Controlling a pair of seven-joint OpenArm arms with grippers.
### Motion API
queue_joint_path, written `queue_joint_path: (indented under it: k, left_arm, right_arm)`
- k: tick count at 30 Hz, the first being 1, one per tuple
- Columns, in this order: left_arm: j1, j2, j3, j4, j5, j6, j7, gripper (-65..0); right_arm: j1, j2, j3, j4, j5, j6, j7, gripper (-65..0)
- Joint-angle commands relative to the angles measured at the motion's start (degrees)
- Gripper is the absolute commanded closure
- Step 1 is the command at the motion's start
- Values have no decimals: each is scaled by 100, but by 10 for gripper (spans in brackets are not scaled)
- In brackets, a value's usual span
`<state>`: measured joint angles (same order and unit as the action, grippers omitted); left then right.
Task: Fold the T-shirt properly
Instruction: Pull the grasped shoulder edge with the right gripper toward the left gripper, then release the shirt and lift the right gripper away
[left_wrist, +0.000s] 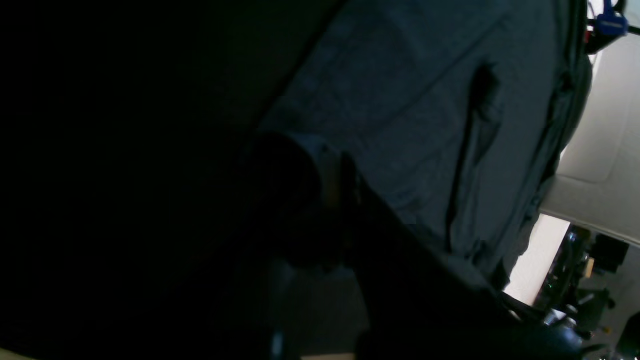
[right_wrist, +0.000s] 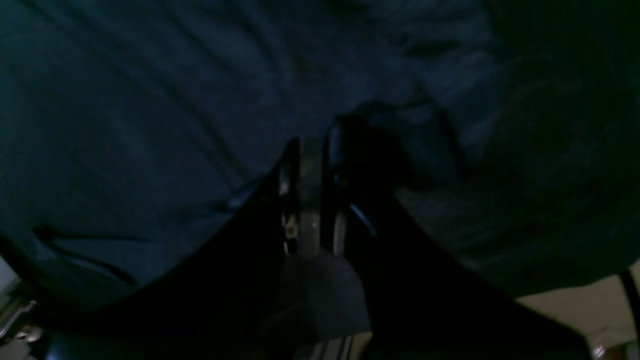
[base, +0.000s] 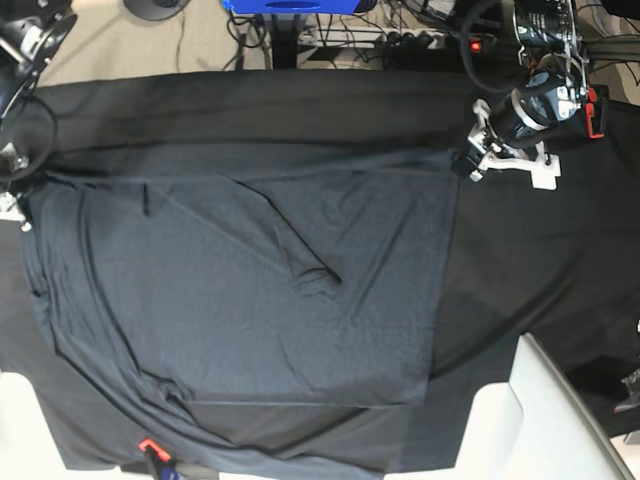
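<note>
Black cloth covers the table, and the dark charcoal T-shirt lies spread across its middle and left, one side folded inward. At the shirt's top right corner, the left gripper has its fingers clenched on the fabric edge. The right gripper, fingers clenched, pinches the T-shirt's opposite side.
</note>
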<state>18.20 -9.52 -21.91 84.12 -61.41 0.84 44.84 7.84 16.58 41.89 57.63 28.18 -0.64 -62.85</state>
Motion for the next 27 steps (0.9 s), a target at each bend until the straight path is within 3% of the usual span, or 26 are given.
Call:
queue_joint_path:
  k: [1, 27]
  left_arm:
    - [-92, -64, -20, 41, -97, -62, -49, 0]
    - [-637, -64, 50, -91, -61, -62, -49, 0]
  right_arm:
    - [135, 175, 0, -9, 69, -1, 109, 0]
    - [460, 237, 0, -176, 69, -1, 188, 0]
